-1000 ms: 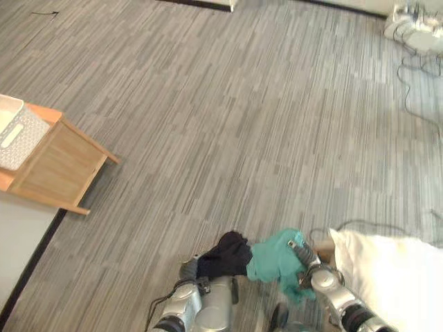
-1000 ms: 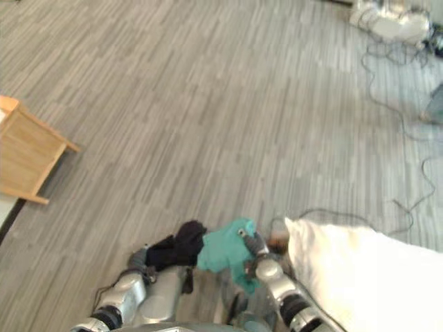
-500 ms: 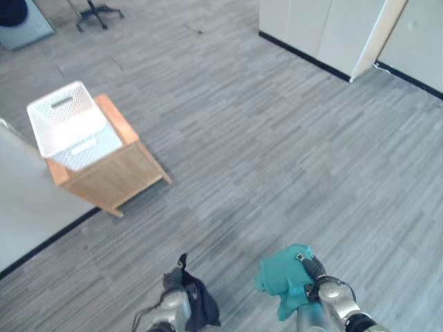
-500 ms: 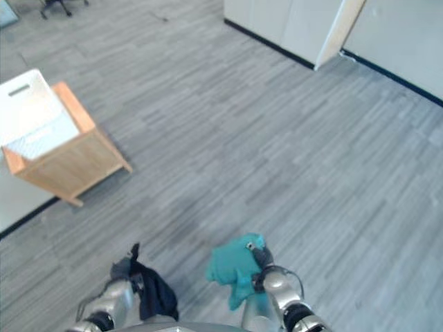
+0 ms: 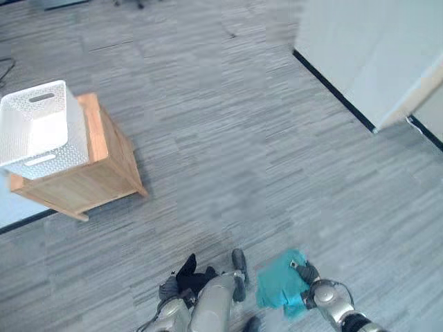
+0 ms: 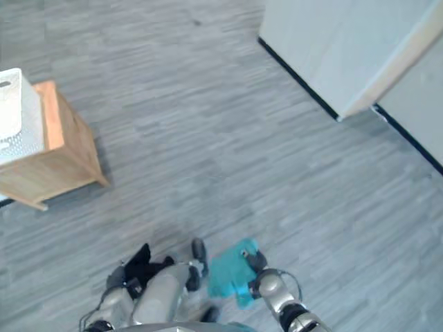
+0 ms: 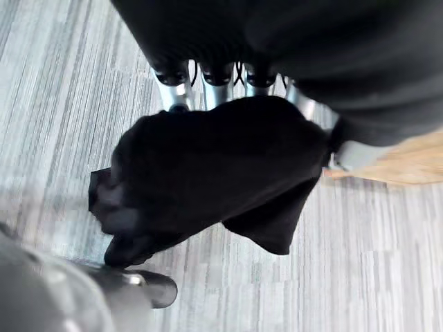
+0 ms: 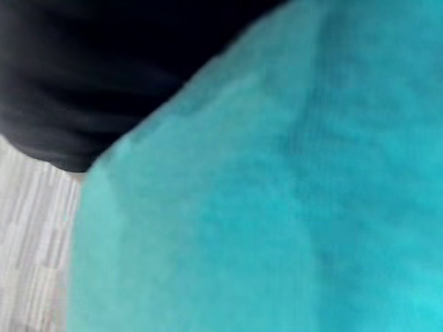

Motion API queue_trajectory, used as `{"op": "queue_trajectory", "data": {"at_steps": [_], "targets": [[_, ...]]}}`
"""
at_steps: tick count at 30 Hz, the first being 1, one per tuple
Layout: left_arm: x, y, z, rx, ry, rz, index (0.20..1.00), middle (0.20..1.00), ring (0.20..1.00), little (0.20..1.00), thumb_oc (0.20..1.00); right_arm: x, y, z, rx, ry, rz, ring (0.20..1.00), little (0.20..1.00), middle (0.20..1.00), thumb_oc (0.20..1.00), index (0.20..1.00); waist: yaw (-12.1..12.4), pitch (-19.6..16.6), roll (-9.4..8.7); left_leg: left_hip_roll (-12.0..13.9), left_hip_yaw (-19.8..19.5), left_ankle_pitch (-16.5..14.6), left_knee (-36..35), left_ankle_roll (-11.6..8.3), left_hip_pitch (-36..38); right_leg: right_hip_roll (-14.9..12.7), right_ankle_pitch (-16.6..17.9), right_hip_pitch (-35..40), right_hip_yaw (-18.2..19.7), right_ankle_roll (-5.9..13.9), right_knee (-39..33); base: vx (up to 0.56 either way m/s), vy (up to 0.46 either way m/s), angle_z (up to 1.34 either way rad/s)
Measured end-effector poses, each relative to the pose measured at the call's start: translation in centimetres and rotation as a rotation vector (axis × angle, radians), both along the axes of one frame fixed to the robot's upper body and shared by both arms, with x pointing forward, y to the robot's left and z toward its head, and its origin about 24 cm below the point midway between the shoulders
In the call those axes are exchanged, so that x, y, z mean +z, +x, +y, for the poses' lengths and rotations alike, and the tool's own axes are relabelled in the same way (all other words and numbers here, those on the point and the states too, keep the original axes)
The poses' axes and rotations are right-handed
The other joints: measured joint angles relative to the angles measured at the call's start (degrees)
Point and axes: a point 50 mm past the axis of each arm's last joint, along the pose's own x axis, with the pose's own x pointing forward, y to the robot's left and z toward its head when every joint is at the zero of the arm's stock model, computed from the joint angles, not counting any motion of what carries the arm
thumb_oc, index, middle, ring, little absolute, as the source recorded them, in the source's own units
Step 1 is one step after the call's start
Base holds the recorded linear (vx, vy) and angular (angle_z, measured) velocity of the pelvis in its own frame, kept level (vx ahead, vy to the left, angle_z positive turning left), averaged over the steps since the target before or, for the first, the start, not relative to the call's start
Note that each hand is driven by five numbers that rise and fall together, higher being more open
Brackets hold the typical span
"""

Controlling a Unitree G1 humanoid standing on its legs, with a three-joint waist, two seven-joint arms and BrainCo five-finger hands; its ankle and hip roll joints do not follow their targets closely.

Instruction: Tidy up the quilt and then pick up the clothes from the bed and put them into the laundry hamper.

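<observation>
Black garment [image 7: 208,173]: bunched, carried low at the robot's left side above the floor [image 5: 242,138]. In the left wrist view it hung in a crumpled wad past the left robot hand [image 7: 208,79], whose silver fingers [image 7: 173,90] ran down into the top of the cloth and pinched it. In the left eye view the same garment [image 5: 190,273] showed as a dark clump at the end of the left arm.

Teal garment [image 5: 280,283]: bunched, carried low at the robot's right side, near the black garment but apart from it. The right robot hand [image 5: 304,273] sat against its far edge with fingers closed into the cloth. In the right wrist view the teal cloth [image 8: 277,194] lay right against the lens, and the fingers were hidden behind it.

Hamper [image 5: 38,131]: white, perforated walls, slot handle in its end wall, standing on a wooden stand [image 5: 90,176]. Both were well apart from the two garments, ahead and to the robot's left. The hamper sat toward one end of the stand's top, leaving a bare strip of wood on the side toward the open floor.

Floor: grey striped carpet.

Wall [image 5: 360,48]: pale panel with black skirting, ahead and to the robot's right.
</observation>
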Motion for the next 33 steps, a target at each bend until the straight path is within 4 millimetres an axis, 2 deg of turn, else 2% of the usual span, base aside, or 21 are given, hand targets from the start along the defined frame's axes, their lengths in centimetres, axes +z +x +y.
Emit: {"op": "queue_trajectory", "data": {"at_steps": [1,2,3,4,6,11,12,15,16,17,18,20,21,23,24,25,27,28,29,30,33], "targets": [[-0.2,-0.3,0.1,0.002,0.001,0.021,0.2,0.2,0.2,0.2,0.2,-0.6,-1.2,0.7,-0.008,0.02,0.032,0.2,0.2,0.2,0.2,0.2,-0.21,-0.22,-0.83,-0.5,-1.25,1.44,-0.92,6.1,3.51,-0.1,-1.7,1.48,-0.38,0.45,5.77,0.39,0.062,0.92],[-0.5,-1.2,0.9,0.003,0.019,0.058,0.2,0.2,0.2,0.2,0.2,-1.1,-2.3,1.1,-0.023,0.032,0.063,0.2,0.2,0.2,0.2,0.2,-0.01,-1.38,-2.7,-2.49,-2.35,1.17,-1.85,6.85,6.44,-2.13,-1.39,0.33,-2.68,1.3,12.95,0.78,0.087,1.4],[-0.5,-1.1,0.9,-0.031,0.038,0.064,0.2,0.2,0.2,0.2,0.2,-1.7,-3.8,0.9,-0.037,0.036,0.096,0.2,0.2,0.2,0.2,0.2,-0.06,-1.83,-2.93,-3.01,-6.5,0.22,-4.67,7.58,10.93,-6.99,2.16,-3.87,-5.11,6.35,30.21,0.6,0.039,1.86],[-0.4,-0.8,0.5,-0.054,0.04,0.057,0.2,0.2,0.2,0.2,0.2,-2.1,-5.0,0.3,-0.06,0.027,0.128,0.2,0.2,0.2,0.2,0.2,-0.4,-1.54,-2.28,-3.69,-11.61,-1.75,-4.96,6.89,14.73,-11.2,2.55,-9.58,-2.2,5.42,45.1,0.6,0.036,1.72],[-0.4,-0.9,0.5,-0.074,0.065,0.066,0.2,0.2,0.2,0.2,0.2,-2.1,-4.8,-0.2,-0.075,0.013,0.126,0.2,0.2,0.2,0.2,0.2,-3.48,-1.58,-1.2,-3.62,-18.09,-2.63,-4.59,4.4,18.33,-15.12,2.56,-18.21,3.16,4.79,54.73,0.42,-0.036,2.01],[1.0,1.3,0.7,-0.204,0.165,-0.008,0.2,0.2,0.2,0.2,0.2,-0.7,-1.9,-1.2,-0.074,-0.005,0.023,0.2,0.2,0.2,0.2,0.2,-8.55,-0.2,2.31,1.87,-28.64,-3.46,-7.34,2.19,26.72,-16.2,0.93,-29.75,12.26,1.15,34.38,0.57,-0.214,1.65],[1.8,1.9,1.3,-0.204,0.191,-0.052,0.2,0.2,0.2,0.2,0.2,-0.9,-2.2,-1.4,-0.084,-0.003,0.039,0.2,0.2,0.2,0.2,0.2,-9.5,-0.8,2.49,3.78,-28.88,-4.96,-5.16,-5.65,28.04,-15.62,3.9,-31.76,13.29,0.0,26.95,0.93,-0.537,1.57],[3.8,3.7,0.8,-0.296,0.239,-0.192,0.2,0.2,0.2,0.2,0.2,-0.8,-3.3,-2.4,-0.104,0.012,0.022,0.2,0.2,0.2,0.2,0.2,-11.83,-3.48,1.23,10.48,-37.24,-14.68,-7.4,-9.5,29.42,-13.86,8.89,-35.37,19.29,2.54,15.4,0.78,-0.377,2.19],[3.6,4.0,0.5,-0.304,0.237,-0.182,0.2,0.2,0.2,0.2,0.2,-0.8,-2.8,-2.8,-0.123,0.004,0.036,0.2,0.2,0.2,0.2,0.2,-11.89,-3.34,3.07,13.91,-38.89,-15.07,-9.63,-11.59,30.93,-10.27,8.93,-33.46,18.2,1.41,16.61,0.59,-0.254,1.64],[3.2,3.8,0.8,-0.307,0.241,-0.152,0.2,0.2,0.2,0.2,0.2,-0.7,-2.0,-2.8,-0.125,-0.009,0.049,0.2,0.2,0.2,0.2,0.2,-11.37,-2.65,1.65,12.29,-39.52,-14.54,-10.27,-13.34,32.85,-9.64,7.4,-32.34,18.55,-1.68,18.32,0.76,-0.375,0.84],[2.4,2.0,0.8,-0.312,0.227,-0.11,0.2,0.2,0.2,0.2,0.2,-0.3,-1.1,-3.8,-0.126,-0.035,0.032,0.2,0.2,0.2,0.2,0.2,-11.19,-2.36,2.35,9.07,-41.67,-8.04,-9.77,-11.08,37.33,-7.02,7.13,-29.43,19.93,-5.61,21.32,0.71,-0.385,0.54],[2.4,1.4,1.3,-0.307,0.233,-0.112,0.2,0.2,0.2,0.2,0.2,-0.2,-0.5,-3.7,-0.14,-0.024,0.036,0.2,0.2,0.2,0.2,0.2,-12.18,-1.57,0.56,7.51,-40.25,-4.17,4.27,-11.08,32.26,-6.47,2.93,-25.78,20.62,-7.4,21.32,0.5,-0.529,0.7],[3.0,1.7,1.7,-0.252,0.219,-0.157,0.2,0.2,0.2,0.2,0.2,0.0,0.2,-3.0,-0.122,-0.005,0.021,0.2,0.2,0.2,0.2,0.2,-9.8,-0.68,-1.06,7.38,-38.96,1.95,26.04,-13.96,20.16,-4.67,3.11,-22.51,22.37,-9.08,16.49,0.34,-0.589,0.44],[4.6,3.9,1.5,-0.263,0.222,-0.245,0.2,0.2,0.2,0.2,0.2,0.6,1.4,-1.8,-0.111,0.024,-0.013,0.2,0.2,0.2,0.2,0.2,-5.81,4.29,-3.4,7.55,-31.6,1.02,55.36,-6.64,-0.69,-4.45,2.23,-18.33,20.66,-12.27,11.67,0.45,-0.349,0.2],[4.5,3.7,1.3,-0.292,0.225,-0.236,0.2,0.2,0.2,0.2,0.2,0.4,1.4,-0.9,-0.101,0.046,0.005,0.2,0.2,0.2,0.2,0.2,-5.09,5.93,-4.58,6.72,-25.75,-1.04,53.41,-6.59,-5.56,-4.37,4.12,-14.03,20.2,-3.97,8.06,0.72,-0.19,0.19],[4.2,3.7,0.2,-0.315,0.181,-0.23,0.2,0.2,0.2,0.2,0.2,0.5,1.3,-1.6,-0.044,0.067,0.008,0.2,0.2,0.2,0.2,0.2,-4.75,6.17,-1.46,6.29,-24.45,-4.2,43.89,-9.38,-7.0,-5.12,-4.28,-10.84,14.32,-0.9,10.24,0.72,-0.189,0.08],[4.7,4.0,-0.5,-0.303,0.156,-0.282,0.2,0.2,0.2,0.2,0.2,1.5,1.6,-4.1,0.0,0.022,-0.017,0.2,0.2,0.2,0.2,0.2,-5.74,4.96,0.92,5.87,-19.75,-1.67,28.11,-8.85,-7.99,-5.41,-0.26,-7.6,13.01,-6.92,7.28,0.66,0.009,0.26],[4.7,3.8,0.2,-0.311,0.173,-0.273,0.2,0.2,0.2,0.2,0.2,1.6,1.9,-4.0,-0.017,0.031,-0.021,0.2,0.2,0.2,0.2,0.2,-5.75,4.35,0.96,5.84,-18.48,-0.79,24.39,-8.45,-8.11,-4.99,-0.69,-5.97,11.55,-6.5,5.25,0.88,0.034,0.25],[5.3,3.8,1.5,-0.273,0.194,-0.291,0.2,0.2,0.2,0.2,0.2,1.8,1.1,-3.8,-0.026,0.075,-0.05,0.2,0.2,0.2,0.2,0.2,-5.82,2.25,-0.83,6.32,-7.36,-2.77,11.69,-9.39,-5.94,-4.35,-1.18,-2.94,8.86,-5.33,0.49,0.61,0.011,0.25],[5.8,4.2,2.0,-0.248,0.204,-0.311,0.2,0.2,0.2,0.2,0.2,1.7,0.6,-3.6,-0.027,0.095,-0.051,0.2,0.2,0.2,0.2,0.2,-5.88,1.93,-0.56,5.89,-2.96,-3.33,7.11,-8.17,-3.96,-4.27,-1.19,-1.19,7.22,-4.58,-0.2,0.53,0.035,0.58],[5.7,3.8,3.6,-0.229,0.246,-0.28,0.2,0.2,0.2,0.2,0.2,-0.1,-2.0,-2.6,-0.039,0.116,0.064,0.2,0.2,0.2,0.2,0.2,-5.72,-0.52,-3.67,3.53,1.54,3.21,-1.67,4.27,3.73,-2.5,-2.76,3.48,4.49,-2.09,3.93,0.56,0.101,0.66]]}}
